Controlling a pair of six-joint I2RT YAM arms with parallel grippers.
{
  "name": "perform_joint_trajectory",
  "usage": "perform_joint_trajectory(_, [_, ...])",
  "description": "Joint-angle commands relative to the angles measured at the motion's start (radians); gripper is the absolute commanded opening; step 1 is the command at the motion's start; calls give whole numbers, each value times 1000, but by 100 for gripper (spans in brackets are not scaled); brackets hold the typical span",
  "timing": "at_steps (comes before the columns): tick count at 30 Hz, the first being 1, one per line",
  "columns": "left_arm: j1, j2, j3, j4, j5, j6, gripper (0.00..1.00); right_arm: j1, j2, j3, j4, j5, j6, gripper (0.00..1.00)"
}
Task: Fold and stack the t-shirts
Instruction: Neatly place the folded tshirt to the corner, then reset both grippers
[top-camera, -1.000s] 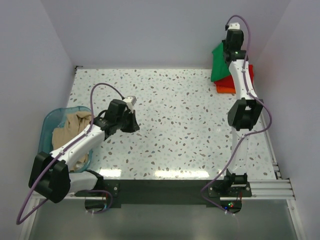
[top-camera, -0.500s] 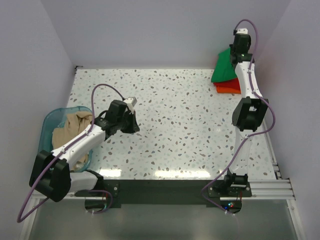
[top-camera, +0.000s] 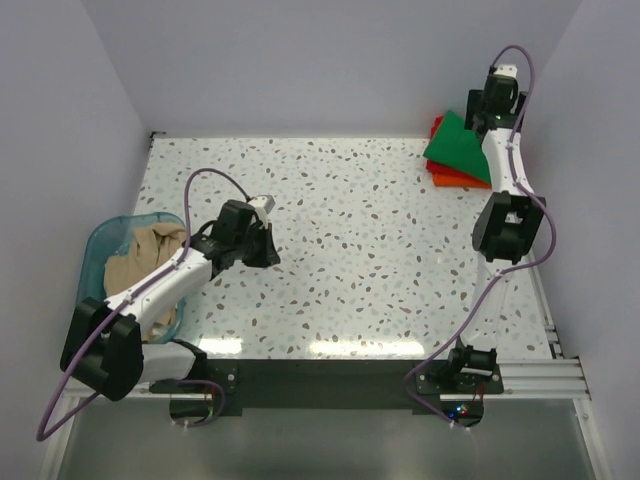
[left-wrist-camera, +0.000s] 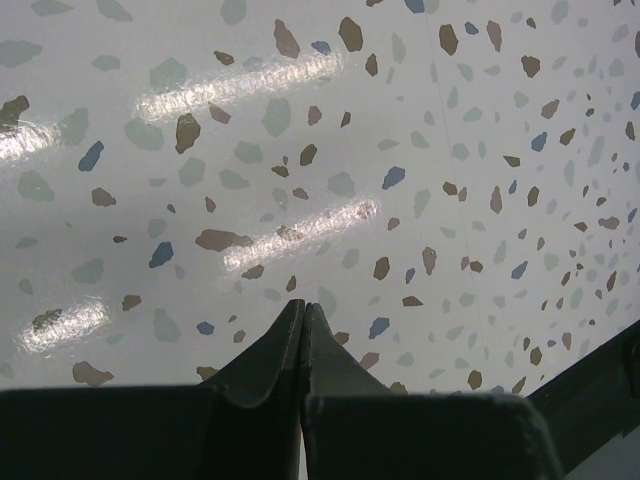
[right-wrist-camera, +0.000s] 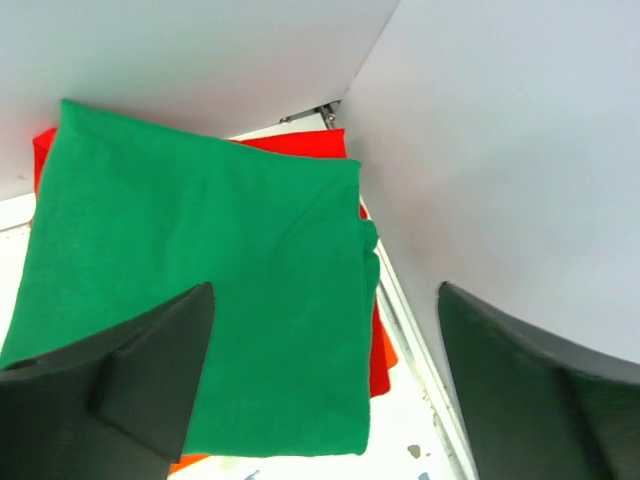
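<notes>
A folded green t-shirt (top-camera: 460, 146) (right-wrist-camera: 200, 290) lies on top of a red one (top-camera: 438, 127) (right-wrist-camera: 378, 350) and an orange one (top-camera: 452, 180) (right-wrist-camera: 388, 352) in the table's far right corner. My right gripper (top-camera: 490, 108) (right-wrist-camera: 325, 300) hangs above that stack, open, with nothing between its fingers. A crumpled beige t-shirt (top-camera: 140, 262) sits in the teal bin (top-camera: 100, 240) at the left. My left gripper (top-camera: 268, 252) (left-wrist-camera: 303, 305) is shut and empty, low over the bare table beside the bin.
Grey walls close in the table at the back and both sides; the stack lies right by the right wall (right-wrist-camera: 500, 150) and the table's metal edge strip (right-wrist-camera: 420, 360). The speckled tabletop (top-camera: 360, 250) spans the middle.
My right gripper has opened and let go of the green t-shirt, which now lies flat on the stack. The right arm has moved down and to the right. The left arm has stayed put.
</notes>
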Motion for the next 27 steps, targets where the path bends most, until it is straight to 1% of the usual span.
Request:
perform_joint_trajectory(1, [6,-6,-5,35,24,22,0,-4,-1,-6,69,29,32,99])
perform_joint_trajectory(7, [6,-19,-9,41,30,16,1,-4,-24,-23,66,-9,81,99])
perform_joint_trajectory(11, [6,-24,-9,43,33,13,1,4,-49,-84,89,-12,102,99])
perform_joint_trajectory(15, [8,-35,-9,47,33,10,1,11,-108,-187,129,-17,187,99])
perform_joint_trajectory(19, [9,-53,-2,49,37,7,1,56,-237,-427,244,-14,286,99])
perform_joint_trajectory(21, [9,-59,0,52,38,7,1,106,-320,-506,270,0,309,99])
perform_joint_trajectory(22, [9,-72,3,52,37,7,1,119,-346,-581,284,3,337,99])
perform_joint_trajectory(23, [9,-79,3,49,34,8,1,176,-374,-619,292,8,351,99])
perform_joint_trajectory(24, [11,-87,3,47,26,10,1,200,-435,-658,298,5,365,99])
perform_joint_trajectory(25, [11,-99,3,46,20,11,1,256,-464,-734,304,9,386,99])
perform_joint_trajectory(27, [11,-119,7,38,9,14,2,313,-557,-811,302,17,408,99])
